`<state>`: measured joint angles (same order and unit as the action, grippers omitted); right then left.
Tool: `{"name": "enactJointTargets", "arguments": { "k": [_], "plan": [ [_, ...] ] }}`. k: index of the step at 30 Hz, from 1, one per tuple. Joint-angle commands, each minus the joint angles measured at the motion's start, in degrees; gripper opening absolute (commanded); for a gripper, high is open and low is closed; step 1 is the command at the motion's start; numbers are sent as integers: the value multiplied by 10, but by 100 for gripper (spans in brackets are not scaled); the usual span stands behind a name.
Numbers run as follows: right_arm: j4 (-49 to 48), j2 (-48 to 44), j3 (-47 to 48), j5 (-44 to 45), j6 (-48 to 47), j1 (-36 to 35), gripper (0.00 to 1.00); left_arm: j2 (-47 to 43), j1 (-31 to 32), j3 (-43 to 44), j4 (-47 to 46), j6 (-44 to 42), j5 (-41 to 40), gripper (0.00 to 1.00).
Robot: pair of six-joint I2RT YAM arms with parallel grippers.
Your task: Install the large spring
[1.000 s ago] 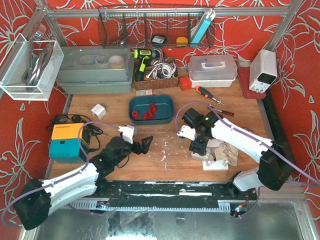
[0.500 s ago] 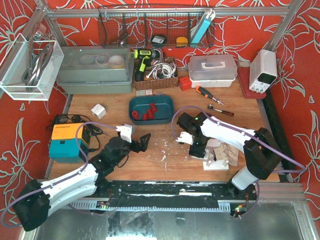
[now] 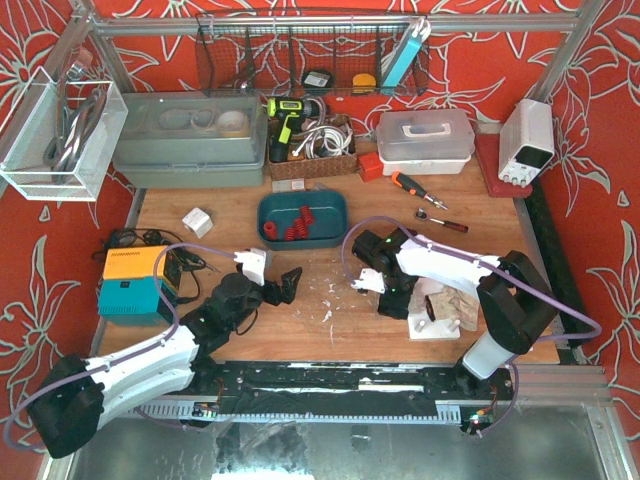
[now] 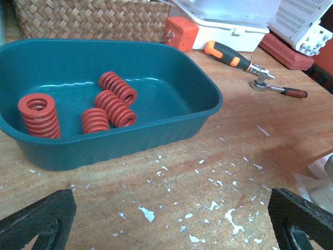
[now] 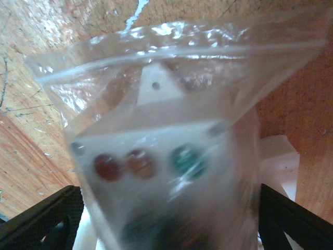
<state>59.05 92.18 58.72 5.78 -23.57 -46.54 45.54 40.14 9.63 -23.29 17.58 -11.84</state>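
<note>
Several red springs (image 3: pixel 293 222) lie in a teal tray (image 3: pixel 302 197) at the table's middle; in the left wrist view the largest spring (image 4: pixel 37 114) stands at the left end of the tray (image 4: pixel 208 112). My left gripper (image 3: pixel 288 282) is open and empty, low over the wood just in front of the tray (image 4: pixel 166 224). My right gripper (image 3: pixel 395 300) is open, its jaws wide on either side of a clear plastic bag (image 5: pixel 166 120) that holds a white block with coloured dots. The bag (image 3: pixel 450 300) lies by a white fixture (image 3: pixel 432 328).
An orange and teal box (image 3: pixel 135 282) sits at the left edge, a white cube (image 3: pixel 197 221) behind it. A screwdriver (image 3: pixel 410 186) and a ratchet (image 3: pixel 440 222) lie at the back right. A grey bin (image 3: pixel 190 140), a wicker basket (image 3: pixel 310 150), a white case (image 3: pixel 425 140) and a power supply (image 3: pixel 527 140) line the back.
My right arm has folded in and its gripper has come down closer over the bag. My left gripper has stayed almost still.
</note>
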Motion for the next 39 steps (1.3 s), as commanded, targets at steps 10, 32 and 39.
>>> {"name": "enactJointTargets", "arguments": {
  "k": [10,32,39],
  "plan": [
    [-9,12,-10,26,-5,-8,86,-13,3,7,-10,-1,-10,100],
    [-98,-51,65,106,101,1,35,-20,3,5,-12,-8,-11,100],
    [-184,-54,110,134,178,79,34,-4,3,1,-50,-21,68,100]
  ]
}}
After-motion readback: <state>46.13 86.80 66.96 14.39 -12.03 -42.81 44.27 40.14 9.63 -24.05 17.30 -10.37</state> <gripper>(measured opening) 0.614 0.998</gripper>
